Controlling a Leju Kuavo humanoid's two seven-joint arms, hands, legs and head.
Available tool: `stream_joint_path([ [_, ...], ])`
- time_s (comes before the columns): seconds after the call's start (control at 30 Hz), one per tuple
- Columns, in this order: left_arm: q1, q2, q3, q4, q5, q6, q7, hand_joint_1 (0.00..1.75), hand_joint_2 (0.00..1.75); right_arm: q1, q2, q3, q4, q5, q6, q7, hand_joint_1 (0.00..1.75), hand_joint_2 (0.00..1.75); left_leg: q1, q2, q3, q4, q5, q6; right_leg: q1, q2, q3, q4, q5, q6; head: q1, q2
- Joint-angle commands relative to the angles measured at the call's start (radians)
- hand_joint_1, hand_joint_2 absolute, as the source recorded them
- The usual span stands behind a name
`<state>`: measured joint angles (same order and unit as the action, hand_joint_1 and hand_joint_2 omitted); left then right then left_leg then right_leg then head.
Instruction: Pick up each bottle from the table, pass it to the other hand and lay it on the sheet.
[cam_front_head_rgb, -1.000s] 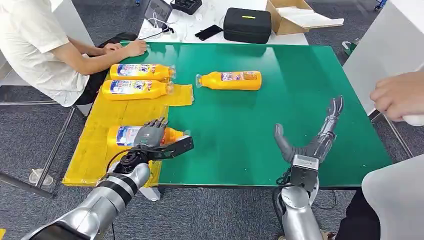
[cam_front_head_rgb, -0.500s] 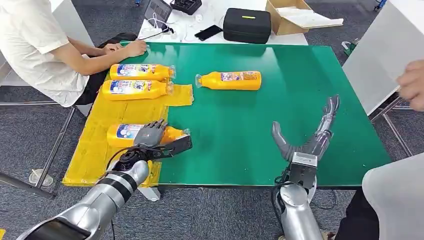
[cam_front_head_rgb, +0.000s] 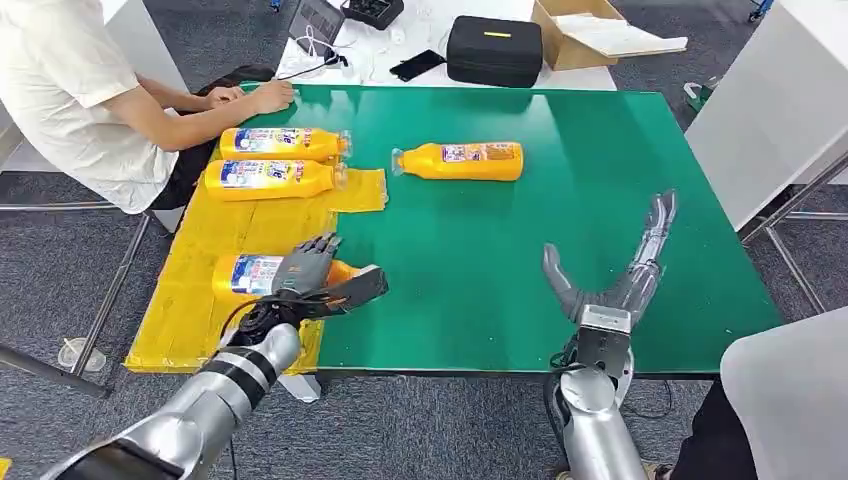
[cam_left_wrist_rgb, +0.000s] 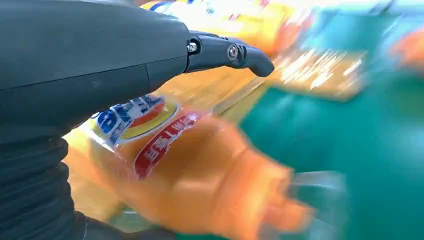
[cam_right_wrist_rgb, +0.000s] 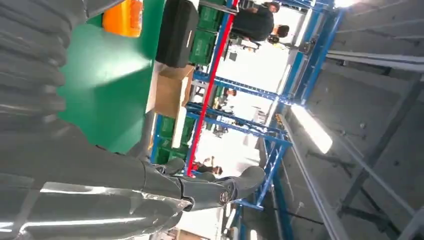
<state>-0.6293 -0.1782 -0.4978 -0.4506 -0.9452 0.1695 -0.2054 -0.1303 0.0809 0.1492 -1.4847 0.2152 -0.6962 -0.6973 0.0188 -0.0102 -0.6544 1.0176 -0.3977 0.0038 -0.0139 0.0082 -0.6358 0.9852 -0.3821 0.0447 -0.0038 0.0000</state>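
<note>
An orange bottle (cam_front_head_rgb: 247, 273) lies on its side on the yellow sheet (cam_front_head_rgb: 190, 300) at the near left. My left hand (cam_front_head_rgb: 312, 272) hovers over its cap end, fingers lifted and thumb stretched out, gripping nothing. In the left wrist view the bottle (cam_left_wrist_rgb: 200, 175) lies blurred under the hand (cam_left_wrist_rgb: 90, 65). Two more bottles (cam_front_head_rgb: 285, 143) (cam_front_head_rgb: 270, 178) lie at the sheet's far end. Another bottle (cam_front_head_rgb: 460, 160) lies on the green table (cam_front_head_rgb: 560, 130). My right hand (cam_front_head_rgb: 620, 270) stands open over the table's near right, fingers spread.
A person sits at the far left with a forearm (cam_front_head_rgb: 200, 110) on the table's corner. Behind the table lie a black case (cam_front_head_rgb: 494, 50), a cardboard box (cam_front_head_rgb: 590, 30) and cables. A person's grey clothing (cam_front_head_rgb: 790, 400) fills the near right corner.
My left hand's fingers have lifted a little off the near bottle, which stays on the sheet. A person's hand at the right edge has drawn out of view. My right hand barely moved.
</note>
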Motion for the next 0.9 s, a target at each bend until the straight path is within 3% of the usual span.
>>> stream_joint_path([
  [0.03, 0.221, 0.058, -0.127, -0.46, 0.035, 0.143, 0.009, 0.0, 1.75, 0.046, -0.016, -0.042, 0.003, 0.059, -0.002, -0.001, 0.0, 0.0, -0.001, 0.002, 0.005, -0.001, -0.003, 0.001, 0.0, 0.001, 0.004, -0.001, -0.002, -0.001, -0.001, 0.0],
  [0.27, 0.225, 0.072, -0.152, -0.51, 0.04, 0.195, 0.011, 0.0, 1.75, 0.041, -0.019, -0.019, 0.02, 0.071, -0.002, -0.001, 0.0, 0.0, -0.001, 0.002, 0.002, 0.0, -0.002, 0.0, 0.0, 0.001, 0.001, 0.0, -0.001, -0.001, 0.0, 0.0],
  [0.33, 0.256, 0.073, -0.162, -0.561, 0.063, 0.228, -0.014, 0.0, 1.75, 0.051, 0.001, -0.053, 0.025, 0.158, -0.002, -0.001, 0.0, 0.0, -0.001, 0.003, 0.008, 0.0, -0.005, 0.001, 0.0, 0.001, 0.007, 0.001, -0.004, -0.003, 0.0, 0.0],
  [0.37, 0.279, 0.071, -0.158, -0.599, 0.115, 0.213, -0.039, 0.0, 1.75, 0.055, -0.003, -0.043, 0.026, 0.148, -0.002, -0.001, 0.0, 1.75, 0.0, 0.002, 0.003, 0.0, -0.003, 0.0, 0.0, 0.001, 0.002, 0.0, -0.002, -0.002, 0.0, 0.0],
  [0.5, 0.384, 0.095, -0.172, -0.769, 0.253, 0.191, -0.096, 0.0, 1.75, 0.075, -0.013, -0.029, 0.079, 0.151, 0.092, -0.001, 0.0, 1.75, 0.0, 0.002, 0.004, -0.001, -0.003, 0.0, 0.0, 0.001, 0.003, -0.001, -0.002, -0.001, 0.0, 0.0],
  [0.57, 0.43, 0.085, -0.162, -0.813, 0.319, 0.195, -0.125, 0.0, 1.75, 0.07, -0.027, -0.013, 0.136, 0.27, 0.139, 0.074, 0.0, 1.75, 0.0, 0.003, 0.009, -0.002, -0.005, 0.0, 0.0, 0.002, 0.008, -0.002, -0.004, -0.002, 0.0, 0.0],
  [0.6, 0.446, 0.082, -0.161, -0.825, 0.338, 0.198, -0.137, 0.0, 1.75, 0.066, -0.027, -0.012, 0.159, 0.281, 0.164, 0.089, 0.0, 1.75, 0.0, 0.003, 0.004, -0.001, -0.003, 0.0, 0.001, 0.002, 0.004, -0.002, -0.001, -0.001, 0.0, 0.0],
  [0.67, 0.476, 0.066, -0.151, -0.834, 0.386, 0.197, -0.155, 0.0, 1.75, 0.055, -0.056, 0.016, 0.225, 0.301, 0.29, 0.169, 0.0, 1.75, 0.0, 0.004, 0.006, -0.001, -0.004, 0.0, 0.001, 0.002, 0.005, -0.002, -0.002, -0.002, 0.0, 0.0],
  [0.73, 0.498, 0.049, -0.145, -0.836, 0.442, 0.203, -0.197, 0.0, 1.75, 0.044, -0.076, 0.041, 0.289, 0.278, 0.408, 0.162, 0.0, 1.75, 0.0, 0.003, 0.007, -0.001, -0.005, 0.0, 0.001, 0.001, 0.007, -0.002, -0.003, -0.002, -0.001, 0.0],
  [0.77, 0.504, 0.041, -0.148, -0.83, 0.479, 0.196, -0.213, 0.0, 1.75, 0.041, -0.061, 0.024, 0.32, 0.231, 0.431, 0.122, 0.0, 1.75, 0.0, 0.002, 0.005, -0.001, -0.004, 0.0, 0.001, 0.0, 0.005, -0.003, -0.002, -0.001, 0.0, 0.0],
  [0.83, 0.505, 0.038, -0.16, -0.825, 0.492, 0.206, -0.228, 0.0, 1.75, 0.034, -0.069, 0.046, 0.34, 0.284, 0.396, 0.12, 0.0, 1.75, 0.0, 0.003, 0.011, -0.003, -0.006, 0.001, 0.001, 0.001, 0.011, -0.004, -0.004, -0.002, 0.0, 0.0],
  [0.9, 0.503, 0.038, -0.162, -0.824, 0.493, 0.206, -0.228, 0.0, 1.75, 0.028, -0.068, 0.046, 0.337, 0.284, 0.397, 0.12, 0.0, 1.75, 0.0, 0.003, 0.008, -0.001, -0.005, 0.001, 0.0, 0.001, 0.007, -0.002, -0.003, -0.002, 0.0, 0.0],
])
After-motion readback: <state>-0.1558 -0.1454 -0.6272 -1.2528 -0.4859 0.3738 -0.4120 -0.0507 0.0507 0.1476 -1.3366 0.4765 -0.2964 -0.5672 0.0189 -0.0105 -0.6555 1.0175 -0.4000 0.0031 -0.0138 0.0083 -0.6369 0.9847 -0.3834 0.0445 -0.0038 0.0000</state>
